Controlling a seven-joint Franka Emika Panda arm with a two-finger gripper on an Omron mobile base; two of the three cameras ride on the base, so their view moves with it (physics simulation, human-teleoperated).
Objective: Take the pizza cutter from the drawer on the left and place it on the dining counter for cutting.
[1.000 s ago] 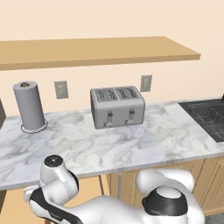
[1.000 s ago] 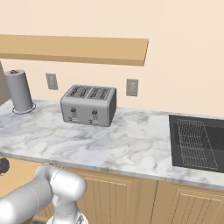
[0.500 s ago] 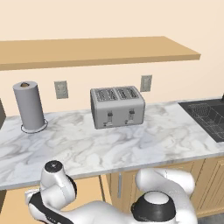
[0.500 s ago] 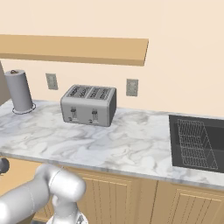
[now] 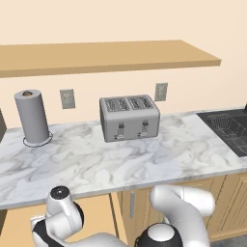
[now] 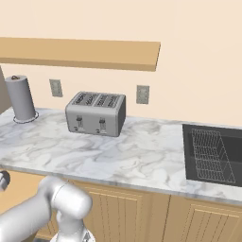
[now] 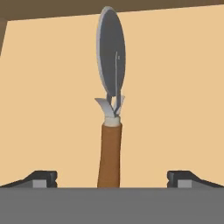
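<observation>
Tan drawer (image 7: 175, 87) floor surrounds the pizza cutter (image 7: 110, 109); gripper (image 7: 112, 177) spread wide, straddling its brown handle (wheel beyond). Closing squarely on the handle seems best.

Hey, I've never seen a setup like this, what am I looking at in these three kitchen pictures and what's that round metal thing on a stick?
It is a white robot arm in a computer-drawn kitchen. Two pictures come from cameras behind the arm, left and right. They show a marble counter holding a toaster and a paper towel roll, with a sink to the right. The third comes from a camera on the hand, looking into a wooden drawer. The round thing is a pizza cutter lying inside. The gripper is open, its tips on either side of the handle, holding nothing.
</observation>
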